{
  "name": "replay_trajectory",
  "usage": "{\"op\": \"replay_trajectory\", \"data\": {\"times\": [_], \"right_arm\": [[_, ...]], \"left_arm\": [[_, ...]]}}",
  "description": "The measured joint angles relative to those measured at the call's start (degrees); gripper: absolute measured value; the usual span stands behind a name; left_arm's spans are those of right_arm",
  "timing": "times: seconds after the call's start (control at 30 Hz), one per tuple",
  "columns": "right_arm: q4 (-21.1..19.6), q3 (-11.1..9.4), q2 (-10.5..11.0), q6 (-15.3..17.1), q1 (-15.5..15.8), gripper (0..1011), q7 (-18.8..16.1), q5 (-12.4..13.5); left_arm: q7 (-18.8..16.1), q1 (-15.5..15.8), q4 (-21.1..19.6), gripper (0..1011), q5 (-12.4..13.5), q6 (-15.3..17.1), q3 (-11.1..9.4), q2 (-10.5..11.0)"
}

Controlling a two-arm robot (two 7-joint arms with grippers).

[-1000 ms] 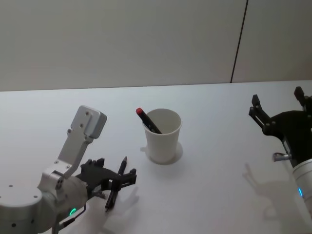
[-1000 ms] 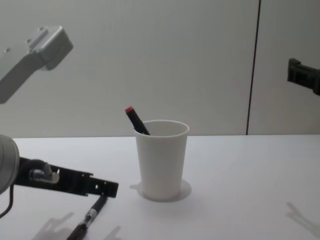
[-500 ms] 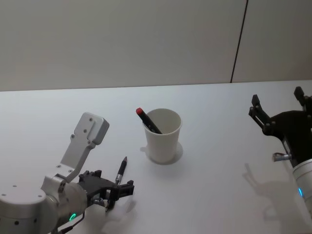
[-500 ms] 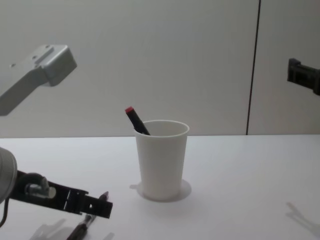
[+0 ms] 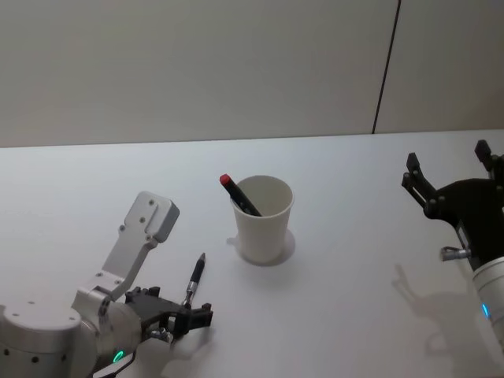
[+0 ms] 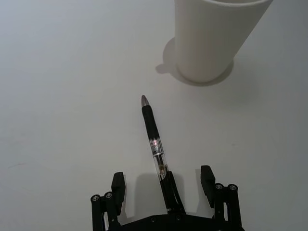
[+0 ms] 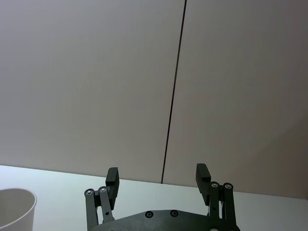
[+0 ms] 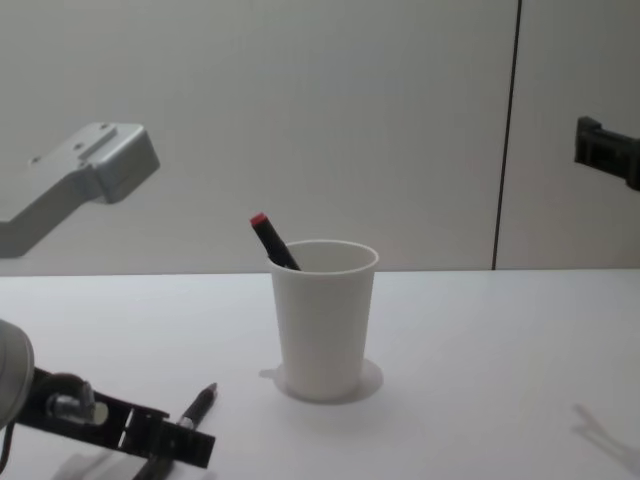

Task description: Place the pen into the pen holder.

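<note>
A black pen with a clear barrel lies flat on the white table, left of and nearer than the pen holder, a white paper cup. My left gripper is open and low over the table, its fingers either side of the pen's rear end without touching it. The pen's tip points toward the pen holder. A red-capped dark pen leans inside the holder. My right gripper hangs open and empty in the air far to the right.
A white arm link rises at the left above the table. The white tabletop runs back to a plain wall with a dark vertical seam.
My left gripper has dropped lower and drawn back along the pen toward its rear end. The pen, the holder and the right arm have stayed in place.
</note>
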State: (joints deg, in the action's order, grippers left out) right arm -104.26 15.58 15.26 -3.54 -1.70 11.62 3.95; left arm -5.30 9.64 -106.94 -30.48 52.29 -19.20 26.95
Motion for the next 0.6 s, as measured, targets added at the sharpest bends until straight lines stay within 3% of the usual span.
{"op": "replay_trajectory", "data": {"times": [0.2, 0.43, 0.6], "right_arm": [[0.0, 0.0, 0.0, 0.0, 0.0, 1001, 0.0, 0.0], [0.0, 0.0, 0.0, 0.0, 0.0, 1001, 0.0, 0.0], [0.0, 0.0, 0.0, 0.0, 0.0, 1001, 0.0, 0.0]], "left_arm": [[0.3, 0.1, 0.5, 966, 0.8, 0.5, -0.1, -0.3], [0.9, 0.2, 1.2, 757, 2.4, 0.9, -0.4, -0.7], [1.3, 0.3, 1.5, 689, 3.3, 0.8, -0.5, -0.9]]}}
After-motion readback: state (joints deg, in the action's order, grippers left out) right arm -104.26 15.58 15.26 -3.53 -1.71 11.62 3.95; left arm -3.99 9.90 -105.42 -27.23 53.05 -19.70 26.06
